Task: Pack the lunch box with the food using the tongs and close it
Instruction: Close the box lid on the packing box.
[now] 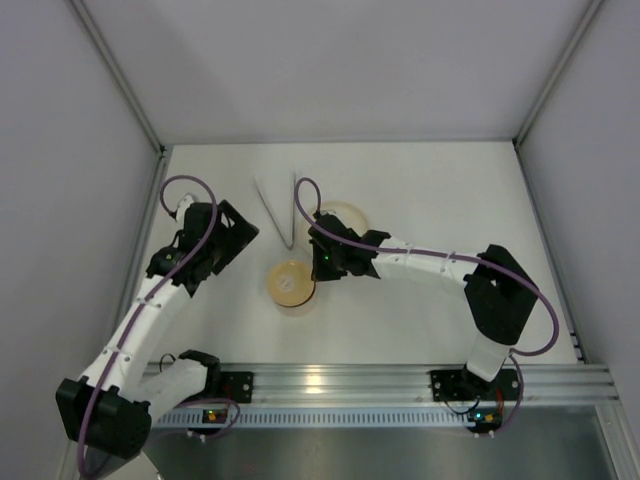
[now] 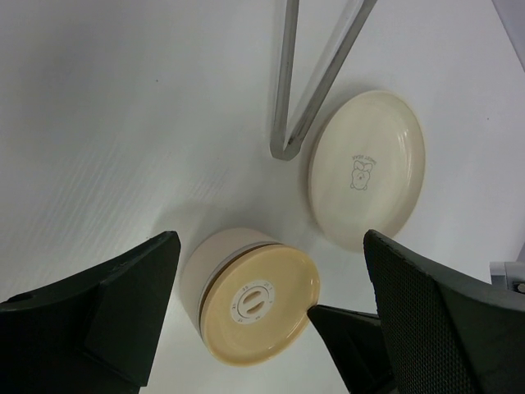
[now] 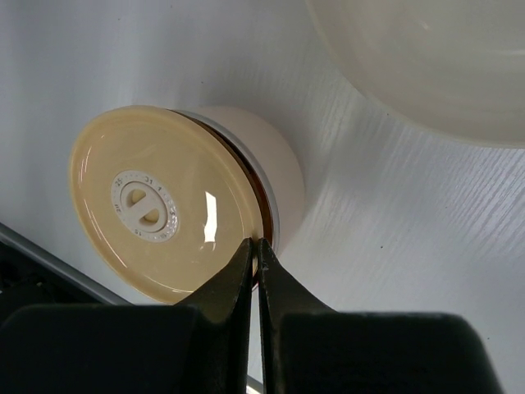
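Note:
The lunch box (image 1: 291,284) stands at the table's middle with its flat tan lid (image 3: 160,209) on top. My right gripper (image 3: 254,244) is shut, and its tips pinch the lid's right edge between them. My left gripper (image 2: 271,238) hangs open just left of the lunch box, which shows between its wide-apart fingers (image 2: 131,287) without touching them. The tongs (image 1: 278,212) lie on the table behind the lunch box, their joined end towards it. No food is in view.
A cream plate (image 1: 345,218) with a small bear print lies behind and right of the lunch box, bare inside, partly under my right arm. White walls close in the table on three sides. A metal rail runs along the near edge.

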Action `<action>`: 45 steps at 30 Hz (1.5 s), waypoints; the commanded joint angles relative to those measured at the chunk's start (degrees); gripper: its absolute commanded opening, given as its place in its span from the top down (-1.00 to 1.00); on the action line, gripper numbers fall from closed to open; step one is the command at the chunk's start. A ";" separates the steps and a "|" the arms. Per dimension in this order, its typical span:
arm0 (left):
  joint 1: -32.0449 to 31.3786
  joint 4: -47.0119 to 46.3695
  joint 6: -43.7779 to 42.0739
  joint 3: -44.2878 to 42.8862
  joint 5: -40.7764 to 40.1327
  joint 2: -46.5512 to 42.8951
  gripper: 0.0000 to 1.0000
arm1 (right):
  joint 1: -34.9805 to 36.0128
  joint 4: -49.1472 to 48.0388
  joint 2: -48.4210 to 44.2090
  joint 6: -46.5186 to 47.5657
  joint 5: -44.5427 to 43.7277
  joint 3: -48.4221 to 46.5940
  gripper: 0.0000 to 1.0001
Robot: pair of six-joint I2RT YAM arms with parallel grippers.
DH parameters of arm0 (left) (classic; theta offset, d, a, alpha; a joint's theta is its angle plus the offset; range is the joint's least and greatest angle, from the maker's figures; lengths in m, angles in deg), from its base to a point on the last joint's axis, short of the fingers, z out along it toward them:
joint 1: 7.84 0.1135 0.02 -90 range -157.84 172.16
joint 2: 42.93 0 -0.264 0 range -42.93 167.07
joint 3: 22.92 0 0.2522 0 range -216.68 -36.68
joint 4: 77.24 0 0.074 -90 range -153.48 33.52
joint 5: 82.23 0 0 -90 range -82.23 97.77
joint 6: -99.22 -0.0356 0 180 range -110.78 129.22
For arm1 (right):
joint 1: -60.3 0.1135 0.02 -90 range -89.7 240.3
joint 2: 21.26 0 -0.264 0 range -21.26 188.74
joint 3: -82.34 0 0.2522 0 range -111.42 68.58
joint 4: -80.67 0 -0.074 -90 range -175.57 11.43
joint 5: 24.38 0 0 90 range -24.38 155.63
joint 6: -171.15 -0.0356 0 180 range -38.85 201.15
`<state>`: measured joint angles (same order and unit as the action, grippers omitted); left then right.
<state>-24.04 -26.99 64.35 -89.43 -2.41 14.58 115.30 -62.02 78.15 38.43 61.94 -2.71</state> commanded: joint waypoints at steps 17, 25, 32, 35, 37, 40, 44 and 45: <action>-0.05 -2.83 -3.89 3.35 5.86 -0.12 -0.97 | 1.86 3.78 -2.30 0.09 -0.89 0.18 1.00; -1.46 -3.44 -5.39 5.64 7.19 0.05 -0.93 | 2.39 4.57 -1.68 0.18 -0.97 -1.49 0.72; -2.51 -3.79 -5.48 9.59 7.10 -1.35 -0.79 | 2.48 5.45 -2.29 0.00 -2.03 -1.93 0.46; -3.04 -3.79 -5.74 11.09 7.10 -1.44 -0.75 | 2.39 5.54 -2.39 0.00 -2.12 -2.28 0.45; -3.65 -4.32 -5.83 12.14 7.27 -1.36 -0.72 | 2.48 5.63 -2.21 0.18 -2.21 -2.71 0.44; -5.06 -5.02 -5.74 12.93 7.10 -1.09 -0.70 | 2.48 5.80 -1.86 0.36 -2.21 -3.33 0.44; -7.34 -5.20 -5.65 12.85 5.78 0.05 -0.69 | 2.48 5.72 -1.33 0.62 -2.29 -3.68 0.43; -8.30 -5.20 -5.48 12.94 5.52 0.40 -0.68 | 2.56 5.80 -1.24 0.62 -2.29 -3.77 0.43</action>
<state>-30.75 -29.37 59.41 -76.73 4.19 14.67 116.44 -57.56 78.02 38.56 60.72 -2.86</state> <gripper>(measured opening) 0.846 0.282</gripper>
